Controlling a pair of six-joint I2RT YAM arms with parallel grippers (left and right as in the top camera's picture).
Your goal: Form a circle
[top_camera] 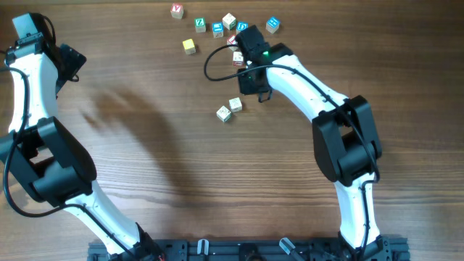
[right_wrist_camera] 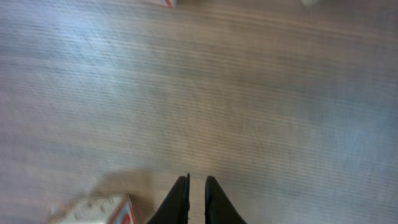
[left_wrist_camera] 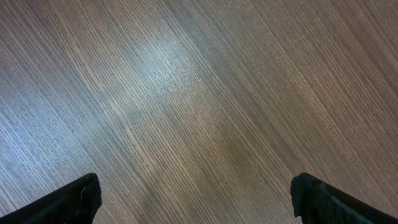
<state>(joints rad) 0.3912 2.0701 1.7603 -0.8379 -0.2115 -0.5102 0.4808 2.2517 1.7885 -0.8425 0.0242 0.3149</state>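
No circle yet imo, small wooden letter cubes (top_camera: 217,30) loose at brown wood desk's (top_camera: 145,181) 12 o'clock. Empty right end effector (right_wrist_camera: 196,180) is pinched closed, left end effector (left_wrist_camera: 196,205) wide. Next: nudge cubes inward.

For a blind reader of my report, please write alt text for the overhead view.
The right arm reaches across a wooden table to a loose scatter of letter cubes at the top centre, which form no circle yet. A pair of cubes lies apart, below that arm's wrist. The left arm stands at the far left, away from them.
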